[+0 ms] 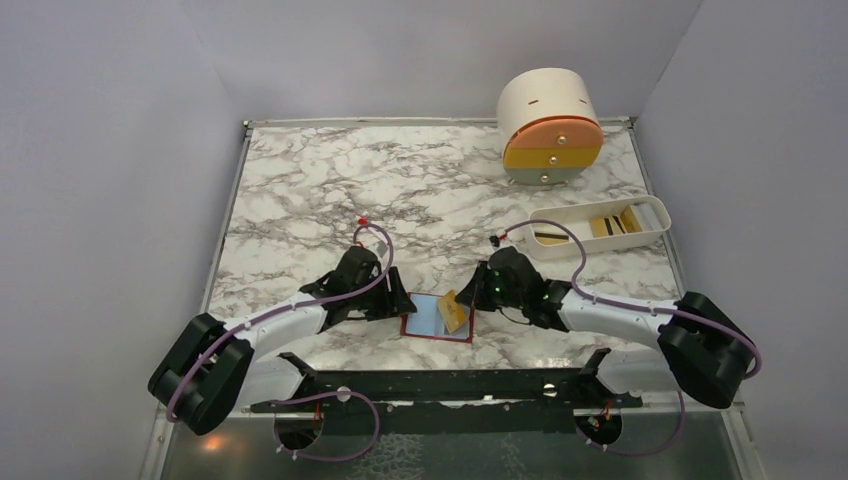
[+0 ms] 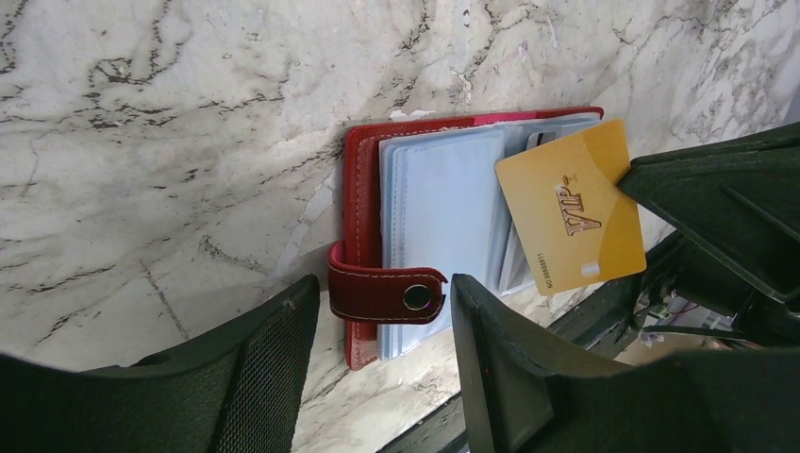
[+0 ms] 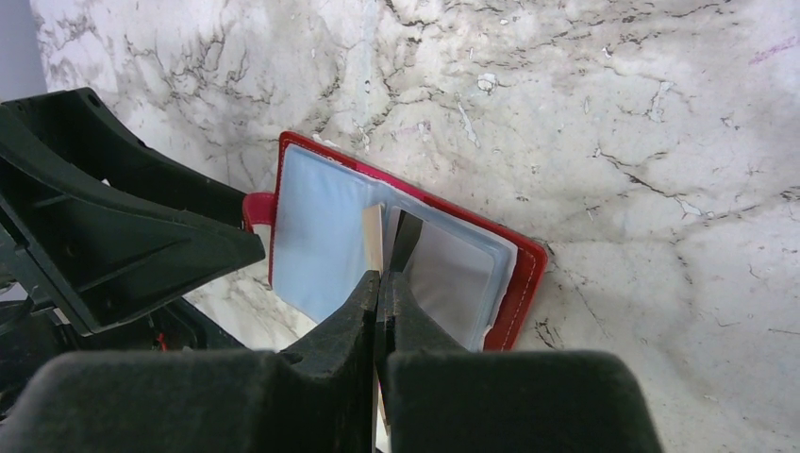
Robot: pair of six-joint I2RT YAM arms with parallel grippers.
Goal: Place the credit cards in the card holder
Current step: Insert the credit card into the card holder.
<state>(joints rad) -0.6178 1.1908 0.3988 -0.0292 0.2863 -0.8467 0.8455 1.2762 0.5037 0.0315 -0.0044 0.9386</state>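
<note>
Now your right gripper [image 3: 382, 278] pinches the gold card [image 2: 571, 208] above the open card holder [image 2: 363, 189]; your left gripper [image 2: 382, 288] stands released, straddling its snap strap [image 2: 377, 304].

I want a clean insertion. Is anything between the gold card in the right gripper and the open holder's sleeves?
Nothing visible. The gold card, pinched in the right gripper, hangs over the clear sleeves of the card holder. The snap strap crosses the sleeves' edge away from it, inside the open left gripper.
</note>
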